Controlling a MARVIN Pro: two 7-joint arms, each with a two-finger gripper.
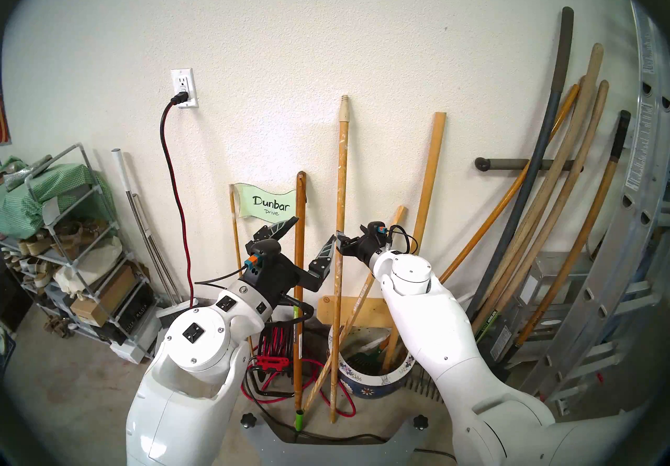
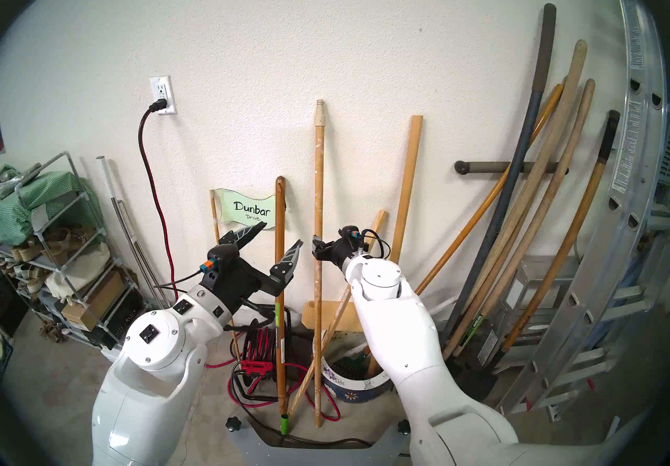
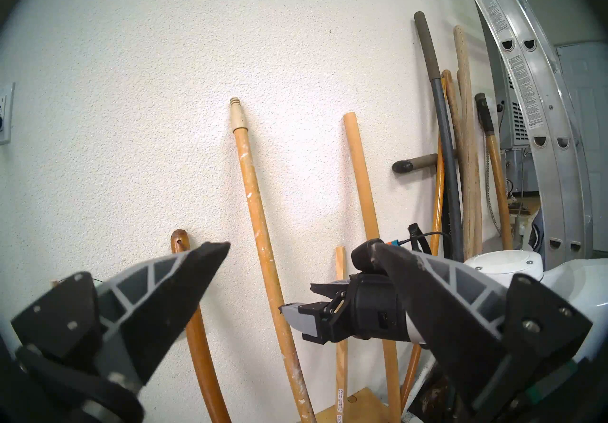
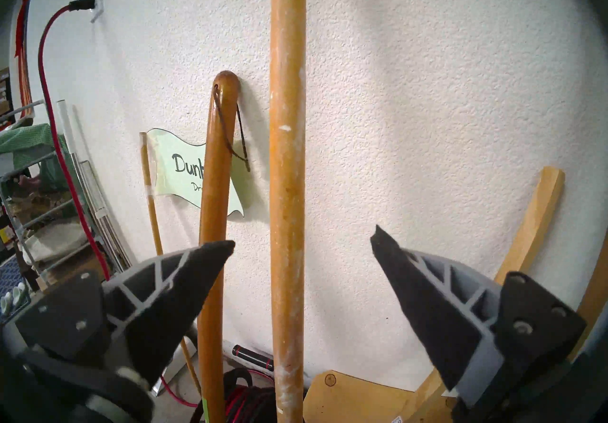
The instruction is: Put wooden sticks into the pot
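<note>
Wooden paint-speckled pole (image 4: pixel 287 182) stands between the level right gripper's (image 4: pixel 302 241) wide-open fingers, ungrasped.

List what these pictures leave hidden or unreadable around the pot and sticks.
- Pot: right side, head views, covered by the right arm.
- Flat slat: middle behind that arm.
- Speckled pole: both ends cut off in the right wrist view.
- Ladder labels: too small.
</note>
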